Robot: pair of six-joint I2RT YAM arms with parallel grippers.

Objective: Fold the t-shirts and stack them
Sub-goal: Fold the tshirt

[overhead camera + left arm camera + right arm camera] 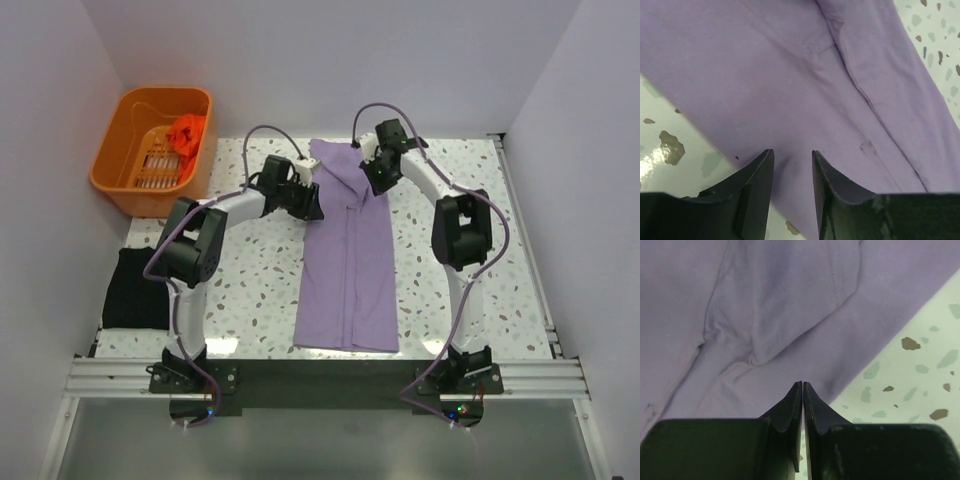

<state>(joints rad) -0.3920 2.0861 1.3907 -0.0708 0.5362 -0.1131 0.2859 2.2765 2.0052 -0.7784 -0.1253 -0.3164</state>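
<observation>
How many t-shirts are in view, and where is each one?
3. The lilac t-shirt lies in the middle of the table, the black t-shirt at its left edge, the orange-red t-shirt in the orange basket. Others may be hidden.

I read lilac shirt [350, 270] as matt soft cloth, seams stitched; tabletop [255, 290] glossy, speckled stone look; basket [110, 160] smooth orange plastic; left end effector [792, 155] matt black, plastic look.

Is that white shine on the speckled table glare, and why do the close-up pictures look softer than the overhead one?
Top external: even, diffuse light, faint shadows, lilac shirt crisp. Left wrist: yes, glare whitens the table at lower left; cloth close to the lens looks slightly soft. Right wrist: no glare; shirt folds mildly blurred.
</observation>
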